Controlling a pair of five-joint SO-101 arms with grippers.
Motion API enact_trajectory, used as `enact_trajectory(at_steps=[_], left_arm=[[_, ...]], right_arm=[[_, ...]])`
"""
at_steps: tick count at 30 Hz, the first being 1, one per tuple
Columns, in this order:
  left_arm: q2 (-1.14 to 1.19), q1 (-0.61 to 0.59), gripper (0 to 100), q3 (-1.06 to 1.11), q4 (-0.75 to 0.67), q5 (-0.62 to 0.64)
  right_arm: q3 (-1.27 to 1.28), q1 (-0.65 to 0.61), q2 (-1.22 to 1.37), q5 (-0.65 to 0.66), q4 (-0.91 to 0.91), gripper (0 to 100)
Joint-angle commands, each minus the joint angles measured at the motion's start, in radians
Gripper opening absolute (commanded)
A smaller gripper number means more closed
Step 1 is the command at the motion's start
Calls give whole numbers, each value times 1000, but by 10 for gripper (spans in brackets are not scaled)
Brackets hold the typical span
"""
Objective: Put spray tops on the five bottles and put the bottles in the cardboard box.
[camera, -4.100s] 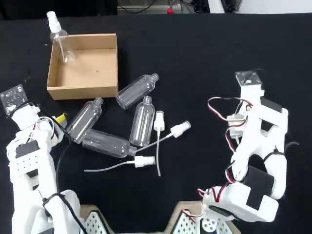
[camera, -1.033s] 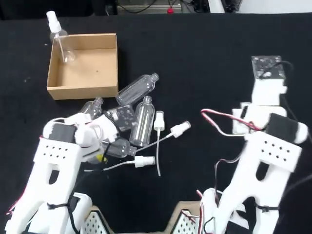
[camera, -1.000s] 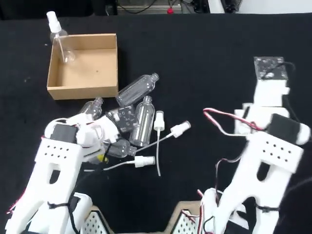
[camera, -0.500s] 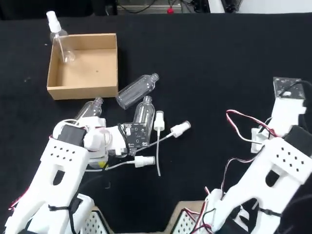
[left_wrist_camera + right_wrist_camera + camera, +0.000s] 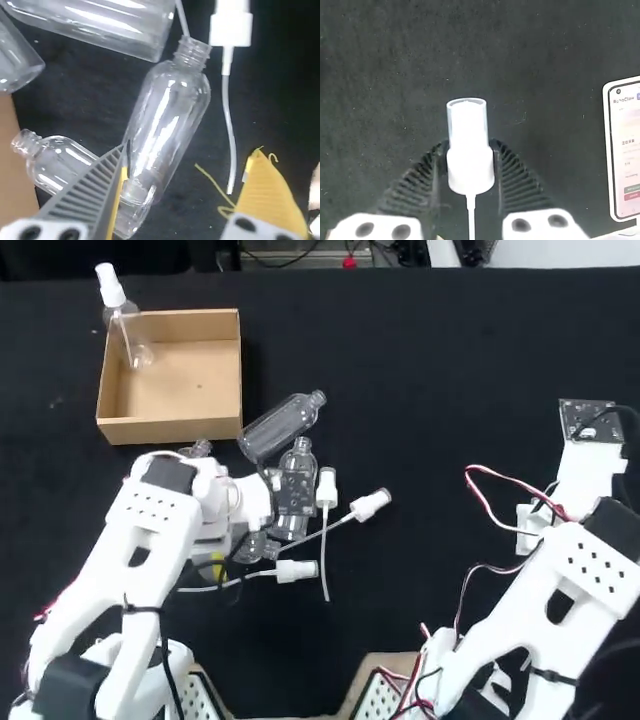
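In the left wrist view my left gripper is open, its grey finger and yellow finger on either side of a clear uncapped bottle lying on the black table. From above, that gripper sits over this bottle. Another bottle lies just beyond it. Loose spray tops lie beside the bottles. My right gripper is shut on a white spray top. The right arm stands at the table's right side.
The open cardboard box stands at the far left, with a capped bottle at its far left corner. Two more uncapped bottles lie close to my left gripper. A phone lies near the right gripper.
My left arm has swung in over the bottle pile and shifted toward the upright-lying bottle. The right arm moved out to the right, then held still.
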Motion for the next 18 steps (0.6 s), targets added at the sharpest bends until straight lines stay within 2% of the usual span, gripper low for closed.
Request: enact_trajectory(at_steps=[1, 4, 9, 13, 18], left_arm=[[49, 33, 357, -84, 2, -28], [100, 48, 352, -73, -12, -46], [158, 44, 346, -16, -132, -37], [176, 54, 349, 13, -221, 57], [178, 71, 347, 65, -270, 75]], right_arm=[[-5, 23, -24, 12, 0, 40], [-5, 23, -24, 12, 0, 40], [7, 23, -25, 12, 0, 40], [42, 17, -27, 12, -15, 40], [88, 20, -25, 12, -72, 40]])
